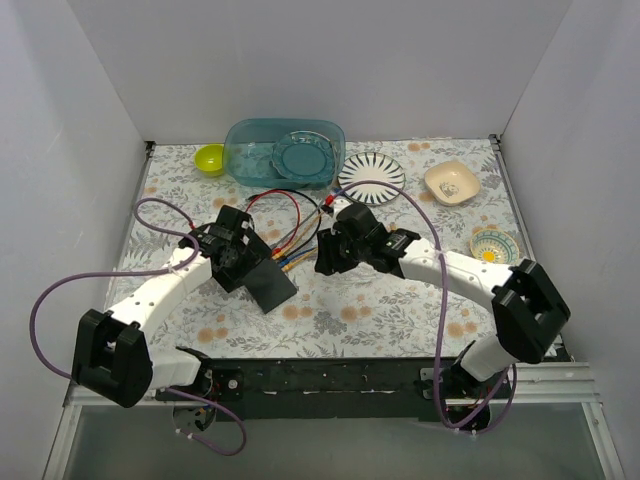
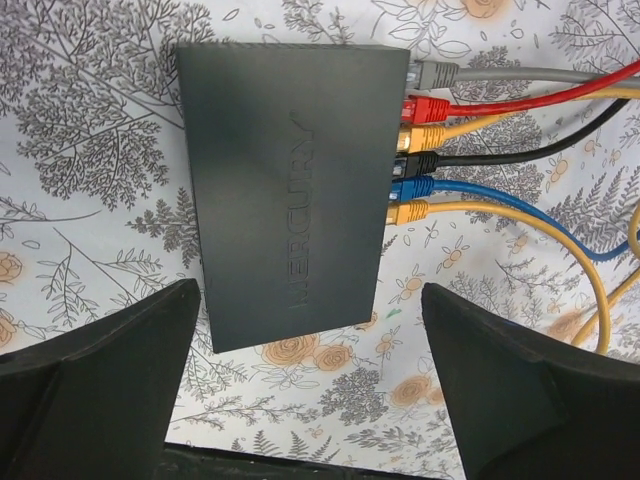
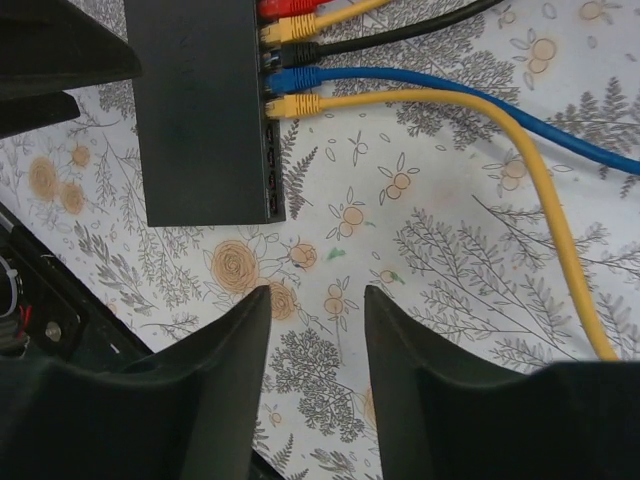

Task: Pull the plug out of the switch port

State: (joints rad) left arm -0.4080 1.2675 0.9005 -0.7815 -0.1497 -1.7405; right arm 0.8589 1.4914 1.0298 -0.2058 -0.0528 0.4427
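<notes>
The switch (image 2: 285,190) is a flat matte-black box lying on the floral cloth; it also shows in the top view (image 1: 270,283) and the right wrist view (image 3: 200,110). Several plugs sit in its sockets: grey (image 2: 432,73), red (image 2: 425,108), yellow, black, blue (image 2: 412,187) and yellow (image 2: 408,211). My left gripper (image 2: 310,390) is open and empty, hovering above the switch's near end. My right gripper (image 3: 318,300) is open and empty over bare cloth, to the right of the switch and short of the lowest yellow plug (image 3: 290,105).
The coloured cables (image 1: 290,215) loop toward the back. A teal tub (image 1: 285,150) holding a blue plate, a green bowl (image 1: 210,158), a striped plate (image 1: 371,178), a beige dish (image 1: 450,183) and a small patterned bowl (image 1: 494,245) stand at the back and right.
</notes>
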